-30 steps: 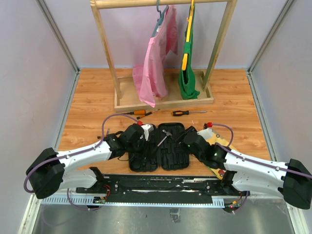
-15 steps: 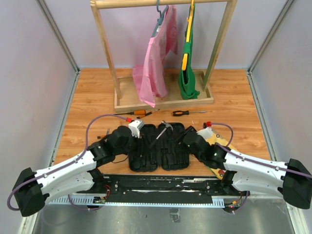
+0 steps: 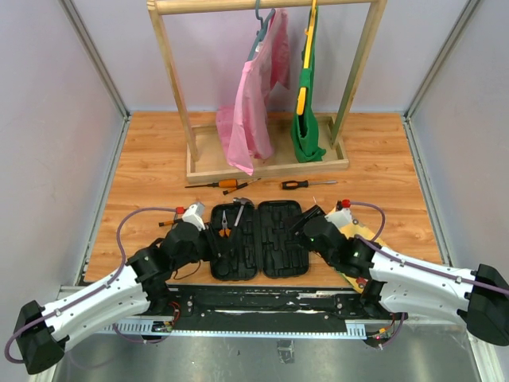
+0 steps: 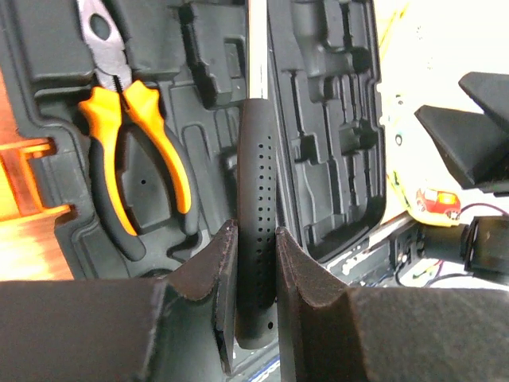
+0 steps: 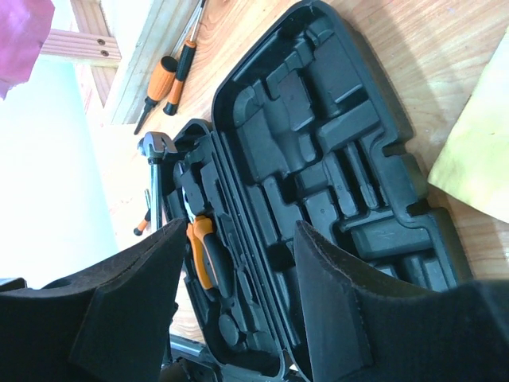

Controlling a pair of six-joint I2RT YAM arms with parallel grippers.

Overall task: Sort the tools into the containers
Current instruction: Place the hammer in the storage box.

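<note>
The left arm's jaws clench the hammer (image 4: 256, 183) by its black handle over the open tool case's (image 5: 318, 143) left half, beside the slotted orange pliers (image 4: 135, 151). The right arm's jaws hang released above the right half.

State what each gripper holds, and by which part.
The left gripper grips the hammer by its black handle, toward the butt end. The right gripper is open, holding nothing.

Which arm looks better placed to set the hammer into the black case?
Left. The left gripper is shut on the hammer by its handle, over the half of the case that holds the orange pliers. The right gripper hangs open and empty over the other half.
</note>
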